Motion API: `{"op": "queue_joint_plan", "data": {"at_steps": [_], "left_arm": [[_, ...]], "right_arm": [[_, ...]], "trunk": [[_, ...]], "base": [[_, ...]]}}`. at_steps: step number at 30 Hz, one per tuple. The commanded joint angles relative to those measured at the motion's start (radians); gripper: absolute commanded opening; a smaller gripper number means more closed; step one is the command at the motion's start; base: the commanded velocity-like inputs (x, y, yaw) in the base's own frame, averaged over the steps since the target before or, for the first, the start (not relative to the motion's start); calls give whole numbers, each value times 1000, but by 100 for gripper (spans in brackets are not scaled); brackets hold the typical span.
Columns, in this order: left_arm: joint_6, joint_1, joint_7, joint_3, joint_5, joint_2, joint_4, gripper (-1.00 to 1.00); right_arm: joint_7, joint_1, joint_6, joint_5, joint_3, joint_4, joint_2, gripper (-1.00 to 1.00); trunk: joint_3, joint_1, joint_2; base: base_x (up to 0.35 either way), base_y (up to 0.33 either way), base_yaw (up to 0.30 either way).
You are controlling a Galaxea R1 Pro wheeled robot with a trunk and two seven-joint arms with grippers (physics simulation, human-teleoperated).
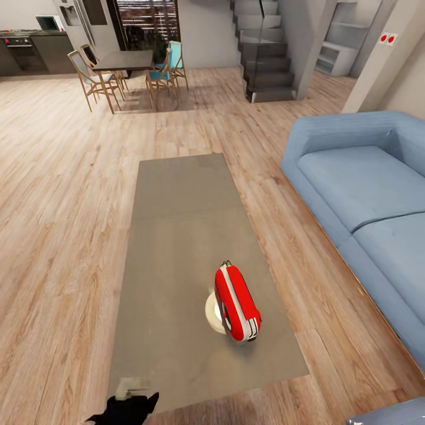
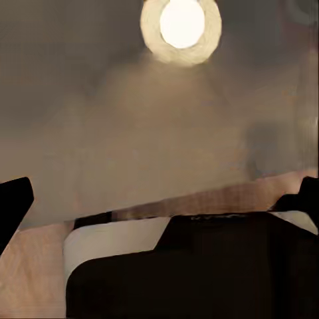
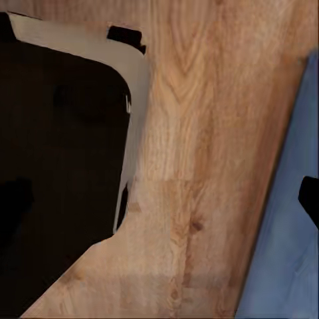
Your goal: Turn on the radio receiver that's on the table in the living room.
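So the radio (image 1: 236, 303) is sitting on the desk (image 1: 183, 236), toward the near end and a bit closer to the right edge than the left. It's standing up on its edge, red shell facing up, white face turned toward the left, and the thin wire handle is at its far end. The sofa (image 1: 366, 195) runs along the right side of the desk with a strip of wood floor (image 1: 59, 206) between them. Dining table with chairs (image 1: 127, 62) is way off in the back.

Left claw (image 1: 127, 407) pokes in dark at the near left corner of the desk, can't tell if it's apart or together. The right wrist view gives floor and a blue sofa edge (image 3: 286, 232); right claw state, can't tell either.
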Motion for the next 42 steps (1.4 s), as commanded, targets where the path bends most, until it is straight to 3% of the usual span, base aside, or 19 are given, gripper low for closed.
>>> {"op": "queue_joint_plan", "data": {"at_steps": [1, 4, 7, 10, 13, 20, 22, 23, 24, 27, 28, 29, 32, 36, 38, 39, 42], "left_arm": [[25, 0, -23, -1, 2, -1, -79, 100], [101, -1, -118, -4, 14, -10, -238, 100], [118, -6, -148, -5, 17, -14, -277, 100], [129, -14, -157, -5, 17, -14, -290, 100], [153, -68, -162, -5, 17, -14, -296, 100], [171, -143, -163, -5, 18, -20, -290, 100], [172, -153, -162, -5, 18, -22, -283, 100], [173, -161, -159, -5, 17, -23, -267, 100], [174, -164, -157, -5, 17, -23, -259, 100], [176, -175, -153, -5, 11, -25, -244, 100], [177, -183, -152, -5, 9, -26, -241, 100], [179, -185, -152, -5, 8, -27, -240, 100], [198, -192, -150, -5, -3, -30, -238, 100], [208, -194, -149, -5, -9, -31, -236, 100], [210, -194, -149, -5, -10, -31, -235, 100], [211, -194, -149, -5, -11, -32, -235, 100], [212, -194, -149, -5, -11, -32, -234, 100]], "right_arm": [[-4, 0, 31, -2, -4, -221, 2, 100], [-74, -1, 210, -2, -20, -533, -29, 100], [-189, -21, 345, -1, -24, -708, -36, 100], [-259, -77, 415, -1, -26, -758, -34, 100], [-295, -160, 476, -2, -26, -784, -37, 100], [-289, -325, 569, -3, -26, -792, -32, 100], [-266, -397, 611, -4, -26, -793, -27, 100], [-216, -504, 694, -6, -26, -793, -11, 100], [-184, -562, 741, -12, -26, -793, 3, 100], [-114, -722, 754, -34, -26, -793, 66, 100], [-101, -777, 754, -39, -26, -793, 111, 100], [-99, -790, 754, -40, -26, -793, 127, 100], [-93, -830, 754, -36, -25, -791, 234, 100], [-110, -840, 754, -31, -24, -770, 330, 100], [-134, -842, 754, -28, -23, -720, 360, 100], [-153, -843, 754, -25, -23, -639, 377, 100], [-162, -844, 754, -24, -23, -553, 386, 100]], "trunk": [[0, 0, 0], [0, 0, 0], [0, 0, 0], [0, 0, 0], [0, 0, 0], [0, 0, 0], [0, 0, 0], [0, 0, 0], [0, 0, 0], [0, 0, 0], [0, 0, 0], [0, 0, 0], [0, 0, 0], [0, 0, 0], [0, 0, 0], [0, 0, 0], [0, 0, 0]], "base": [[0, 0, 0], [0, 0, 0], [0, 0, 0], [0, 0, 0], [0, 0, 0], [0, 0, 0], [0, 0, 0], [0, 0, 0], [0, 0, 0], [0, 0, 0], [0, 0, 0], [0, 0, 0], [0, 0, 0], [0, 0, 0], [0, 0, 0], [0, 0, 0], [0, 0, 0]]}}
